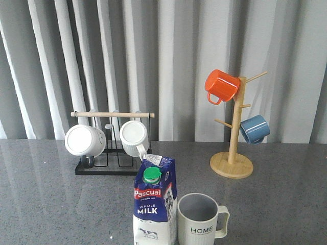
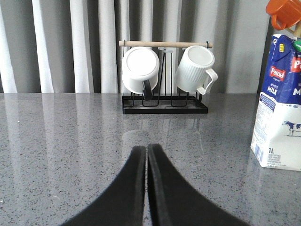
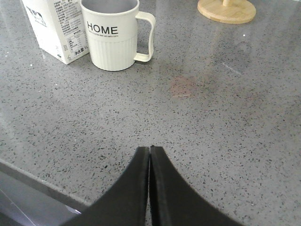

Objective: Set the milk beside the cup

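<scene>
The blue and white milk carton (image 1: 155, 204) with a green cap stands upright near the table's front edge, right beside the pale ribbed "HOME" cup (image 1: 200, 221), on the cup's left. Both show in the right wrist view, carton (image 3: 55, 29) and cup (image 3: 114, 34) almost touching, and the carton shows in the left wrist view (image 2: 280, 103). My left gripper (image 2: 146, 149) is shut and empty, low over bare table to the left of the carton. My right gripper (image 3: 150, 150) is shut and empty, near the table's front edge, apart from the cup. Neither gripper shows in the front view.
A black rack (image 1: 110, 166) with two white mugs (image 1: 85, 140) (image 1: 134, 137) stands at the back left. A wooden mug tree (image 1: 232, 164) with an orange mug (image 1: 221, 86) and a blue mug (image 1: 254, 128) stands at the back right. Grey curtains hang behind.
</scene>
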Robot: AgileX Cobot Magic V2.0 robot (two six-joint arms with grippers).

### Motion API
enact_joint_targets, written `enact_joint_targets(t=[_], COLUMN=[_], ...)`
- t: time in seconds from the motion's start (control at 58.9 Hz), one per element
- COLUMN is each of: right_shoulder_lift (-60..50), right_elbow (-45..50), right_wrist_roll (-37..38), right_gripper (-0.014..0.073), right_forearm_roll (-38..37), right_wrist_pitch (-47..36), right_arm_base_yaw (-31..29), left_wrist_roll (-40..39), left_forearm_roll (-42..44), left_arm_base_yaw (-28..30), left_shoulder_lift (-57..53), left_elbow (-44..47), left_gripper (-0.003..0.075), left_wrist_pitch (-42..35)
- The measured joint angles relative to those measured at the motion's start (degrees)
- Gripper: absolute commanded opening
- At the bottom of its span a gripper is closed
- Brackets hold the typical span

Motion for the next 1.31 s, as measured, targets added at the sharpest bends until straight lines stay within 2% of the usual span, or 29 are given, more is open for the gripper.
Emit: enact_joint_targets(t=[0.187, 0.306, 0.459, 1.308], right_shoulder_lift=[0.0, 0.0, 0.0, 0.0], right_elbow=[0.0, 0.0, 0.0, 0.0], right_wrist_roll=[0.0, 0.0, 0.0, 0.0], right_gripper=[-0.0006, -0.0006, -0.0006, -0.0006], right_forearm_roll=[0.0, 0.0, 0.0, 0.0], right_wrist_pitch=[0.0, 0.0, 0.0, 0.0], right_arm_base_yaw=[0.0, 0.0, 0.0, 0.0], left_wrist_roll=[15.2, 19.2, 19.9, 20.0], left_forearm_roll=[-13.2, -18.7, -21.2, -21.4], left_arm_base_yaw=[0.0, 0.0, 0.0, 0.0], left_shoulder_lift=[0.0, 0.0, 0.0, 0.0], left_elbow=[0.0, 0.0, 0.0, 0.0], left_gripper=[-0.0007, -0.0007, -0.0007, -0.0006], left_wrist_pitch=[-0.1, -0.1, -0.1, -0.1])
